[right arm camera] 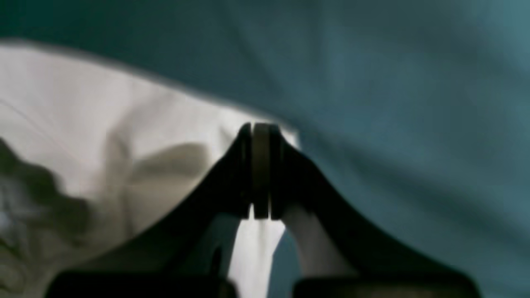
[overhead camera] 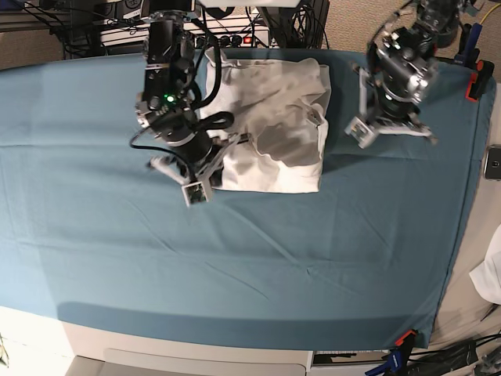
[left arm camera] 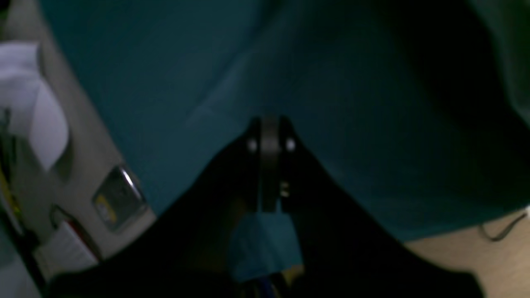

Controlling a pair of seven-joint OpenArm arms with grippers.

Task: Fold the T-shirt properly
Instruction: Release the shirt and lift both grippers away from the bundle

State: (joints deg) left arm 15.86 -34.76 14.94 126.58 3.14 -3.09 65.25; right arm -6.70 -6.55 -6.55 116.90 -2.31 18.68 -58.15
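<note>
The right gripper (right arm camera: 261, 171) is sitting with its jaws pressed fully together, nothing caught between them, and it is hovering right at the edge of the T-shirt (overhead camera: 274, 125) where white cotton is giving way to the teal table cloth (overhead camera: 235, 274). In the right wrist view the closed tips are pointing at that border, with the white fabric spreading off to the left and bare teal to the right. Seen from the base view, this gripper (overhead camera: 196, 188) is hanging over the near left corner of the garment, just beside it; whether it is touching the cloth cannot be told.

The left gripper (left arm camera: 271, 165) is likewise clamped shut and holding nothing. Its wrist view is showing mostly dark teal cloth beneath it. In the base view it (overhead camera: 387, 129) is standing to the right of the shirt, apart from it, over bare table cloth.

The T-shirt is lying on the far middle of the table as a compact, roughly rectangular bundle, with rumpled layers on top and a straighter edge along its near side. That shape suggests the folding is largely done, and the two empty, closed grippers flanking it are probably either finishing or about to tidy the loose upper layers.

Further out, a small white scrap (overhead camera: 491, 274) is resting off the table's right edge, beyond the cloth.
</note>
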